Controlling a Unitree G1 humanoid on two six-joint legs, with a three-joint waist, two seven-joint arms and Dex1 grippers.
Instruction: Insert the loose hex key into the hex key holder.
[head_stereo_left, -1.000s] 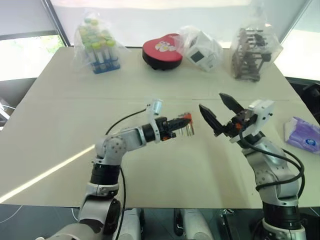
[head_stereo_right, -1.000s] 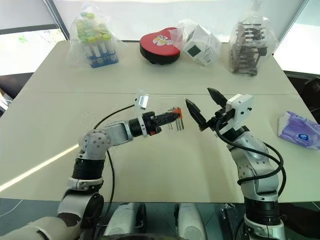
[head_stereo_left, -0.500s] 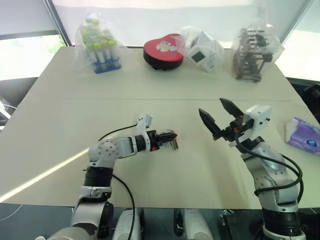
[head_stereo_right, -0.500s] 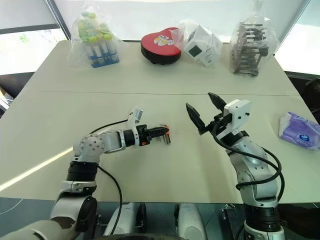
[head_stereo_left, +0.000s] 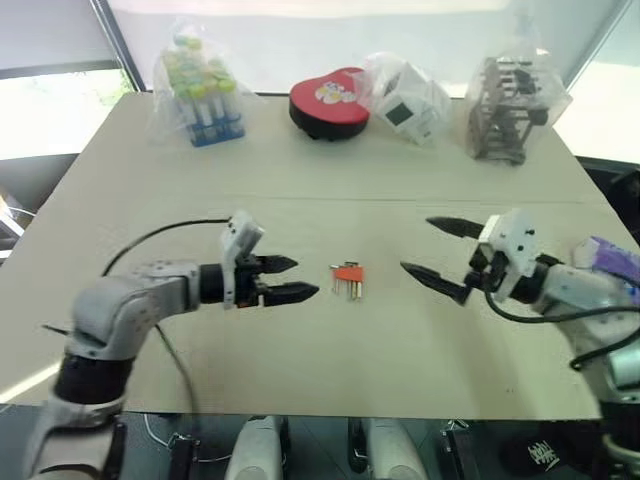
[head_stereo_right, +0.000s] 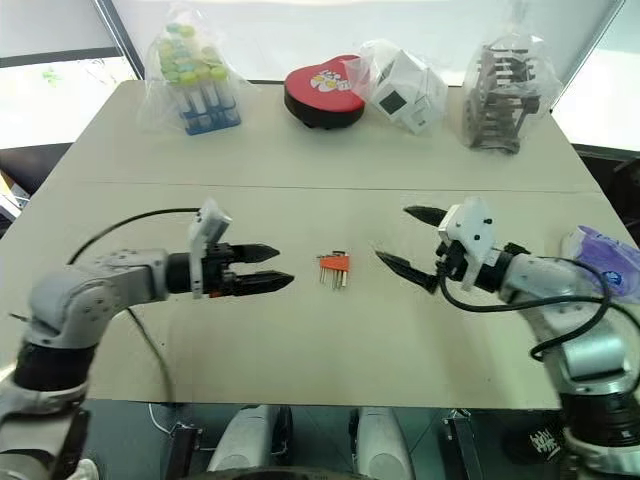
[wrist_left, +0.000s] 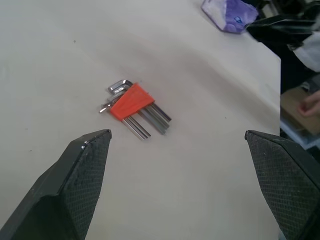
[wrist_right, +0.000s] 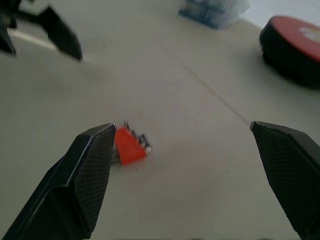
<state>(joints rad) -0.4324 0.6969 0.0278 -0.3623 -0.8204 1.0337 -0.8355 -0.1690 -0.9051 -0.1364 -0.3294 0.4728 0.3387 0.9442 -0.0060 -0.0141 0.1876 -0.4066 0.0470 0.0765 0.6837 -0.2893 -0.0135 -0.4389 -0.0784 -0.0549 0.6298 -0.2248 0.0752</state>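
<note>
The hex key holder (head_stereo_left: 348, 272), an orange block with grey keys set in it, lies flat on the bare table (head_stereo_left: 330, 180), free of both arms. In the left wrist view its keys (wrist_left: 150, 120) lie close together, long ends out one side and short bends out the other. No separate loose hex key is to be found on the table around the holder. Whether it is already seated among the others cannot be confirmed from here, though the arrangement suggests the insertion is done.

The left gripper (head_stereo_left: 290, 279) hangs just to the left of the holder, fingers spread and holding nothing, tips pointing at it. The right gripper (head_stereo_left: 440, 255) hangs to the right of the holder, a little further off, fingers spread wide and likewise empty.

Judgement: the task appears complete or very near it, with the holder set down. What may remain is only a check that every key sits fully home.

Behind the holder, at the far edge, stand a bag of tubes (head_stereo_left: 195, 85) and a red heart-shaped box (head_stereo_left: 328, 100).
</note>
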